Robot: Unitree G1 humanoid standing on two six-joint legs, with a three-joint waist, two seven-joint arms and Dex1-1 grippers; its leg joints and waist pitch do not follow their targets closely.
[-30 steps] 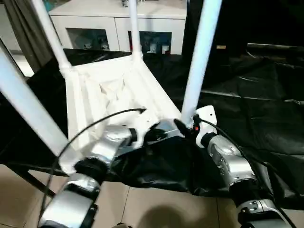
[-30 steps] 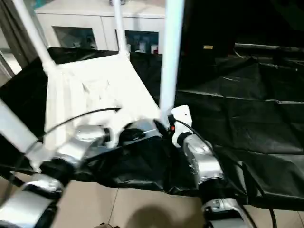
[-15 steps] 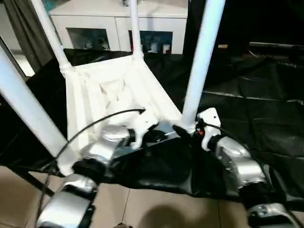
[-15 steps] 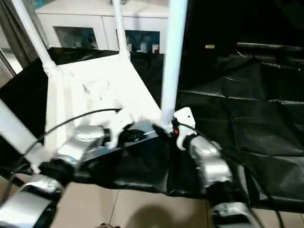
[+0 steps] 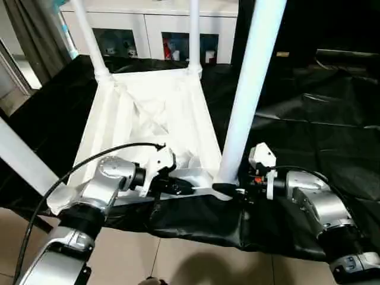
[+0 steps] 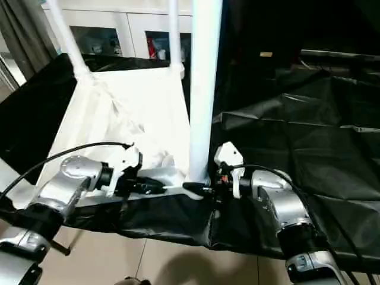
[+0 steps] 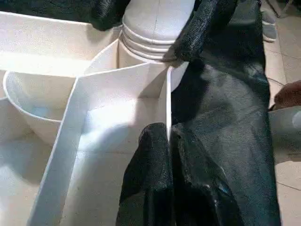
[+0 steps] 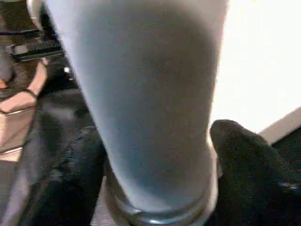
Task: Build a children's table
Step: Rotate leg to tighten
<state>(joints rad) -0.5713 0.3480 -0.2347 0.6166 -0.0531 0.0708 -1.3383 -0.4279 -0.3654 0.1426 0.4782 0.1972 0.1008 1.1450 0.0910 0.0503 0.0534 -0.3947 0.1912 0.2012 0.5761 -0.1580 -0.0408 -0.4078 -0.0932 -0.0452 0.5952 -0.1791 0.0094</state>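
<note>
Children's table (image 5: 151, 116), white plastic, lies upside down on a black sheet (image 5: 314, 124) that covers the worktop, its ribbed underside facing up. Four white tubular legs rise from its corner sockets: two at the far corners (image 5: 89, 35) (image 5: 194, 32), one at the near left corner (image 5: 21, 160) running out past the picture's edge, and one thick in the foreground at the near right corner (image 5: 249, 89). Two pincers work at the near edge of the top. The left pincer (image 7: 168, 141) is pressed together on a thin upright rib of the underside just beside the near right socket, one black finger on each face of the rib. The right pincer (image 8: 155, 174) has its two fingers (image 8: 244, 160) set either side of the base of the near right leg, right where the leg enters its socket, gripping it. Behind the worktop stands one white cabinet (image 5: 154, 27) with two glass doors, small coloured items visible through the glass. A grey curtain (image 5: 35, 32) hangs at the far left, and pale floor tiles (image 5: 196, 267) show below the worktop's near edge.
</note>
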